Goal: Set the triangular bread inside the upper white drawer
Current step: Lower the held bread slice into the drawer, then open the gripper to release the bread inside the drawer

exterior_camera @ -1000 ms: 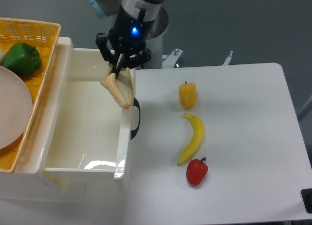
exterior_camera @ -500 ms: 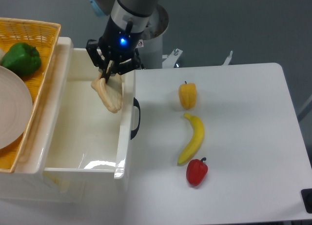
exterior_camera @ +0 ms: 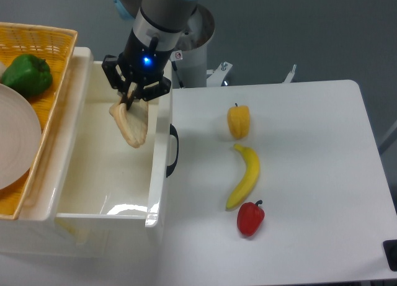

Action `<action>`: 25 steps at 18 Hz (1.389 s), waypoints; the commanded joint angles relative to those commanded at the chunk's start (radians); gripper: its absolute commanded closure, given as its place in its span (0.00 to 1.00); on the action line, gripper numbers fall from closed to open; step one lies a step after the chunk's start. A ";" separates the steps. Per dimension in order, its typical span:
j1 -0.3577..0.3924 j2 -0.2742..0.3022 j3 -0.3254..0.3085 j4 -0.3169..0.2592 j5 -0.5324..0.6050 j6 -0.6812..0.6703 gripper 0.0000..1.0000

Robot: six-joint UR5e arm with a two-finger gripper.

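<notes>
Camera view shows the hand (exterior_camera: 131,98) gripping the triangular bread (exterior_camera: 129,124) inside the upper white drawer (exterior_camera: 157,174) toward twelve o'clock; next comes releasing it.

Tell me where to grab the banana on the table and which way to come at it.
Probably take the banana across its middle, coming straight down from above. It lies flat on the white table, its long curved body running from the yellow bell pepper toward the red bell pepper, so the claw should close across the narrow width; both sides there look free.
</notes>
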 joint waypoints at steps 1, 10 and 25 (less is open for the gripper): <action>-0.003 0.000 -0.002 0.015 0.002 0.000 0.05; -0.003 -0.003 0.000 0.022 0.003 0.000 0.02; 0.009 -0.006 0.002 0.049 0.038 0.003 0.02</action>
